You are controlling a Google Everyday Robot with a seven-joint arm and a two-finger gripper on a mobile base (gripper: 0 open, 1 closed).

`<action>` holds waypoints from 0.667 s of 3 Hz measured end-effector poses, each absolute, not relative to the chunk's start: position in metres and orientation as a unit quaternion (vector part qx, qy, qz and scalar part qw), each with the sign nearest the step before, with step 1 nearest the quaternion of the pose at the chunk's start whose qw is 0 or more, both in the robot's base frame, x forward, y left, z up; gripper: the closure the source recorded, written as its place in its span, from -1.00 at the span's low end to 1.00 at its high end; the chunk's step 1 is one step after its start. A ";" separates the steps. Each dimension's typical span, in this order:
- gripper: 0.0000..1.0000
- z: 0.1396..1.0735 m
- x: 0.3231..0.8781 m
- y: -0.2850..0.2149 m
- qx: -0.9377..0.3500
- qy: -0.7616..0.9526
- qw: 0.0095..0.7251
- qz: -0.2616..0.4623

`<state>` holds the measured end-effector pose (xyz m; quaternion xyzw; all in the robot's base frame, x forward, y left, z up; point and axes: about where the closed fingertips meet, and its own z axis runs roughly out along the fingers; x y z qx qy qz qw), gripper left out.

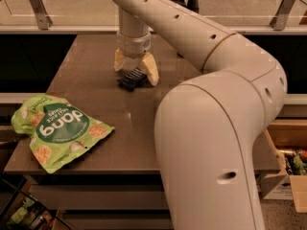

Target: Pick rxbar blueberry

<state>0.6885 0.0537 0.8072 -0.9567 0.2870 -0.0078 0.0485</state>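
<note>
Navy-wrapped rxbar blueberry [130, 79] on brown table [134, 121] — gripper [135, 74] spread wide, straddling it. Step: grasp approach. Next move likely calls for closing squarely — then lifting.

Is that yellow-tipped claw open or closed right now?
Open: the gripper has its two yellowish fingers spread, one each side of the small dark navy snack bar lying on the brown table.
</note>
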 end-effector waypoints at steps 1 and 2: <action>0.28 0.812 0.689 0.054 -0.957 0.287 0.049 -0.008; 0.74 0.820 0.689 0.054 -0.957 0.287 0.048 -0.008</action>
